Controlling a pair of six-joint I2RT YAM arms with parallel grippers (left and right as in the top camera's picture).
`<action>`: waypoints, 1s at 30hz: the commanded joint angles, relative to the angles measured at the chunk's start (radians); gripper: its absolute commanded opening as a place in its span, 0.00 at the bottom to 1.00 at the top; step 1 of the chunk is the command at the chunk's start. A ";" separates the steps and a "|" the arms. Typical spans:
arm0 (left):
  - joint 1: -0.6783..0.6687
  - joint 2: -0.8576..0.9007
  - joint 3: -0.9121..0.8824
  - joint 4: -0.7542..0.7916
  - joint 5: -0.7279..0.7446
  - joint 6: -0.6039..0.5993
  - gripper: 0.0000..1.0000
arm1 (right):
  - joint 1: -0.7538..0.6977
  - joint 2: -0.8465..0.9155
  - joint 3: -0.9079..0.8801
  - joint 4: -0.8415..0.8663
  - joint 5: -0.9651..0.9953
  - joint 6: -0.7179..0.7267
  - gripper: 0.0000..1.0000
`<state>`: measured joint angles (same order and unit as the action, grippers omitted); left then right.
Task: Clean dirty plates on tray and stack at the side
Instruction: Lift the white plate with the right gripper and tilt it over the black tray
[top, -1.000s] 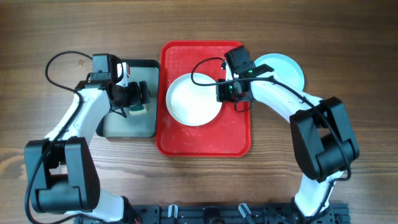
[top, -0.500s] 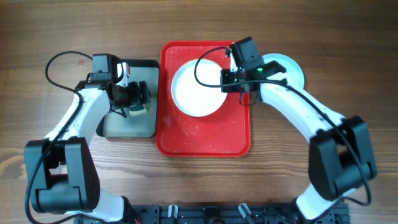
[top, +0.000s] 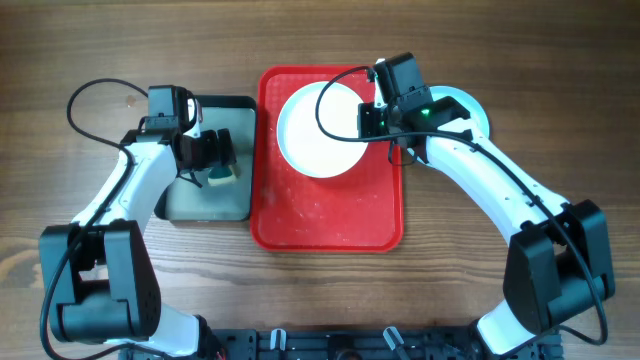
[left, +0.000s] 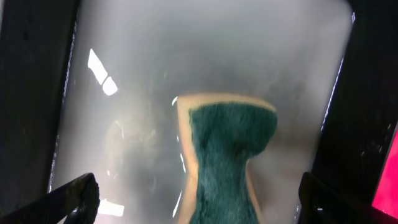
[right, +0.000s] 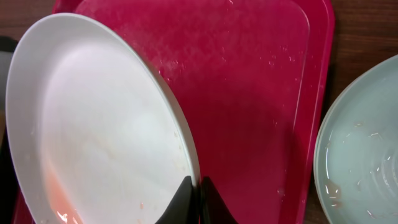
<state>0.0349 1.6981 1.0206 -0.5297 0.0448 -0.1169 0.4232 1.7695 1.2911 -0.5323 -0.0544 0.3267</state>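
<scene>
A white plate (top: 318, 130) is held above the far half of the red tray (top: 330, 220), pinched at its right rim by my right gripper (top: 368, 120). In the right wrist view the white plate (right: 106, 130) is tilted, with orange smears near its lower edge, and the right gripper (right: 198, 198) is shut on its rim over the red tray (right: 261, 93). A turquoise plate (top: 462, 105) lies on the table right of the tray; the turquoise plate (right: 364, 149) is wet. My left gripper (top: 222, 158) stands open over a green sponge (left: 227, 162).
The sponge (top: 220, 177) lies in a smaller light grey tray (top: 205, 205) left of the red tray. Bare wooden table (top: 560, 60) surrounds both trays. Cables loop above each arm.
My right gripper has lifted the white plate and carried it toward the tray's far right end. The left arm has stayed over the sponge.
</scene>
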 joint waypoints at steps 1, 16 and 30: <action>0.000 0.003 0.004 0.021 -0.008 0.005 1.00 | 0.006 -0.019 0.019 0.025 0.003 -0.010 0.04; 0.000 -0.264 0.231 -0.088 -0.011 0.005 1.00 | 0.111 -0.019 0.019 0.194 0.015 0.048 0.04; 0.000 -0.505 0.234 -0.077 -0.013 0.005 1.00 | 0.284 0.077 0.019 0.500 0.150 0.037 0.05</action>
<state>0.0349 1.1992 1.2419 -0.6071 0.0418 -0.1169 0.6685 1.7905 1.2926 -0.0738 0.0353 0.3805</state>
